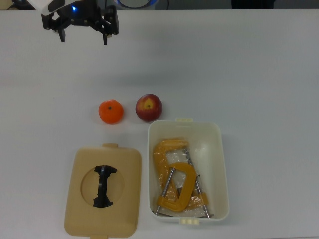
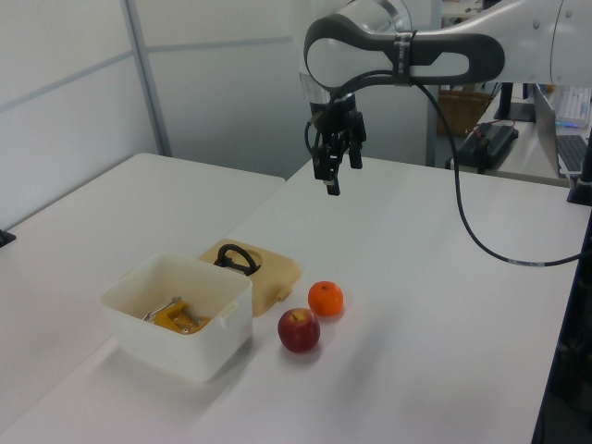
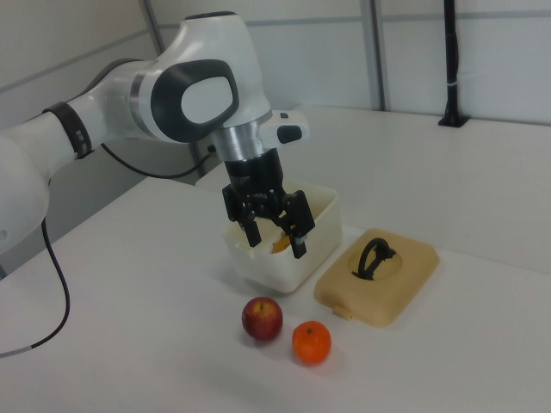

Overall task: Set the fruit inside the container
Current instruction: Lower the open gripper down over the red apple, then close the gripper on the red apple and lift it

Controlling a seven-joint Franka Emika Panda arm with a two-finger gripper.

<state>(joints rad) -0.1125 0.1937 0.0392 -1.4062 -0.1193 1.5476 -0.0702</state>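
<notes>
- Apple (image 1: 148, 107): red with a yellow patch, on the bench (image 1: 259, 74), just outside the tub's short end with the latch tab; in the top view it lies just above the tub's top-left corner. Not yet in the tub.
- Tangerine (image 1: 110, 111): orange, just beside the apple on the top view's left; a narrow gap shows between them. Also on the bench, not in the tub.
- Tub (image 1: 221, 164): white, rectangular, open. Inside lie yellow-orange clamps (image 1: 174, 181), taking up much of the floor.
- Lid (image 1: 79, 204): tan with a black handle, flat on the bench beside the tub, on the top view's left.
- Gripper (image 1: 83, 35): hangs in the air well apart from both fruits, at the top view's upper left. Fingers (image 1: 105, 37) point down, spread wide, holding nothing and touching nothing.
- Progress, as judged: neither fruit moved; the first reach is still to come.
- Risk, round fruit: a finger landing off-centre may roll the apple or tangerine away instead of closing on it.
- Risk, close neighbours: with the gap so narrow, a finger coming down between the fruits may knock the other one.
- Risk, crowded tub: a fruit let go onto the clamps may sit high or roll; a low release may strike the tub wall or the clamps.
</notes>
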